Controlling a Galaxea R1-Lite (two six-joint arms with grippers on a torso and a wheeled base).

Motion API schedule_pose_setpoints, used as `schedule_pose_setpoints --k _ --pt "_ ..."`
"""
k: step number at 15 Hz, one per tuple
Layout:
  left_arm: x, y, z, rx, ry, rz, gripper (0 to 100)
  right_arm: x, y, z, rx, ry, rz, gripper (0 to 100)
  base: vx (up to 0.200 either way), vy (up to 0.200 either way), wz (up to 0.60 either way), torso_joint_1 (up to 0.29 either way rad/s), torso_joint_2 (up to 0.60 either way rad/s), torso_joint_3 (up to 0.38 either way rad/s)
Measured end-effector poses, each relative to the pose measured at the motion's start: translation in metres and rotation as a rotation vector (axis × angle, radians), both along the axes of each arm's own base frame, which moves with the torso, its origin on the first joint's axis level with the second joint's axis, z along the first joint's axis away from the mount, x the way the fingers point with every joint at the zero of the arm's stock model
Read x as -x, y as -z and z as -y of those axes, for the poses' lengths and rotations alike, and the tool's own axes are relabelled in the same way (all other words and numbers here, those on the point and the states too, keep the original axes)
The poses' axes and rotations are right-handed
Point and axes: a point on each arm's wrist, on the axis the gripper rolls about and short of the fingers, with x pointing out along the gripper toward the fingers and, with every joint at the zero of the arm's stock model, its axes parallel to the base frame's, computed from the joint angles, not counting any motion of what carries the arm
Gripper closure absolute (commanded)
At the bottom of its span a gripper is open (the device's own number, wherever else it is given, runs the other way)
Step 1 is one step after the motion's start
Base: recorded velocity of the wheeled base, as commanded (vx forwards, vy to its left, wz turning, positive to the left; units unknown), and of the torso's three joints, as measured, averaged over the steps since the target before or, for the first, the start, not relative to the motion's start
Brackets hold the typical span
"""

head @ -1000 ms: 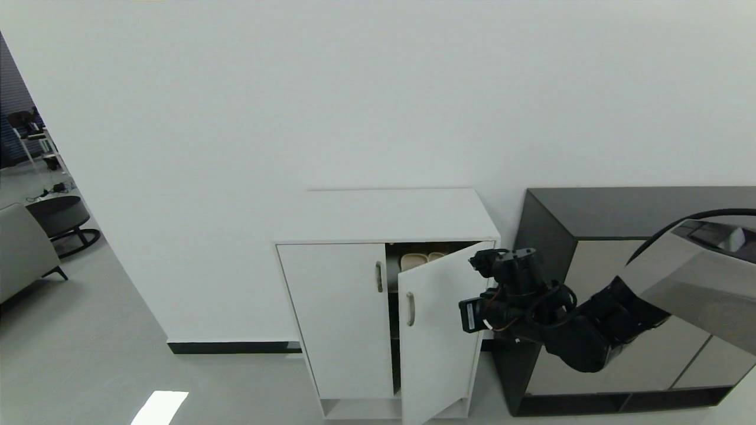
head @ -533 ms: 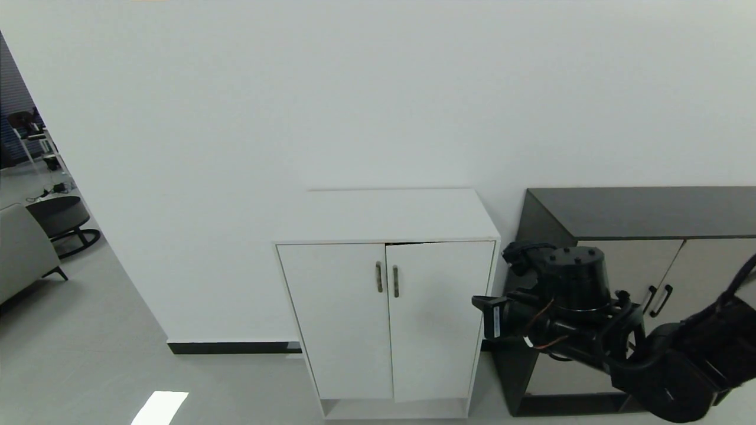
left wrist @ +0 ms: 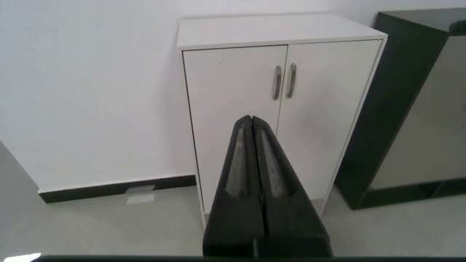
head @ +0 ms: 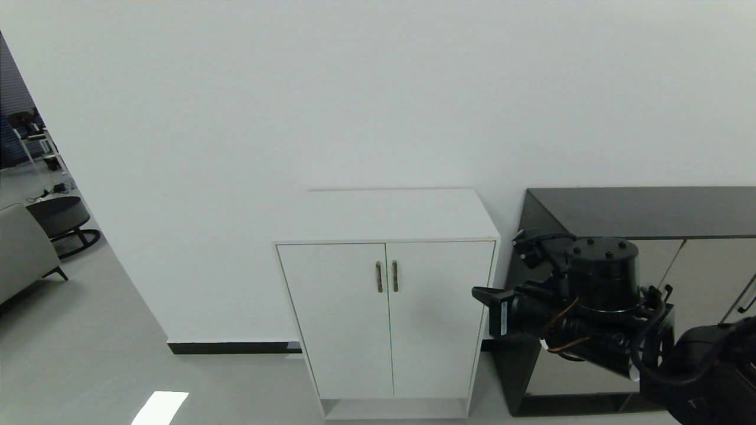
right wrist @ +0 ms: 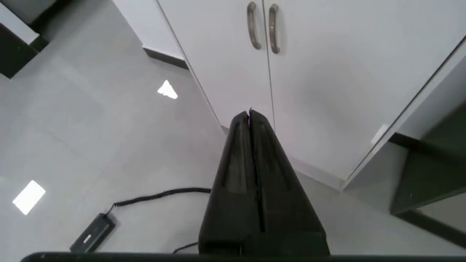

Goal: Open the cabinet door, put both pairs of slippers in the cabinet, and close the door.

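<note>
The white cabinet (head: 387, 295) stands against the wall with both doors flush and its two handles (head: 387, 276) side by side. No slippers are visible; the inside is hidden behind the doors. My right arm (head: 590, 307) hangs just right of the cabinet, in front of the dark sideboard. In the right wrist view the right gripper (right wrist: 251, 120) is shut with nothing in it, pointing down at the floor before the cabinet doors (right wrist: 349, 73). The left gripper (left wrist: 252, 124) is also shut and empty, held back from the cabinet (left wrist: 218, 94) and facing its left door.
A dark glossy sideboard (head: 638, 212) stands right next to the cabinet. A sofa (head: 18, 254) and a round dark table (head: 59, 215) are far left. A black cable with an adapter (right wrist: 95, 231) lies on the floor. Open grey floor lies in front of the cabinet.
The right cabinet door swung from ajar to fully shut, hiding the slippers inside. My right arm drew back from the door to the right.
</note>
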Motion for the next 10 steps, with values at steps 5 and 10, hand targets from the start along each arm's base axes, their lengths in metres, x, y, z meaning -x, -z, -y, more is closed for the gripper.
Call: schedule_pose_setpoints --k 5,10 --pt "0.0 0.0 0.0 0.0 0.0 0.001 100 0.014 0.0 0.012 0.011 0.016 -0.01 100 0.12 0.0 0.0 -0.003 0.0 0.003" --pt "0.0 0.0 0.0 0.0 0.0 0.0 100 0.03 -0.009 0.041 0.09 0.19 0.018 100 0.0 0.0 0.0 0.0 0.0 0.0"
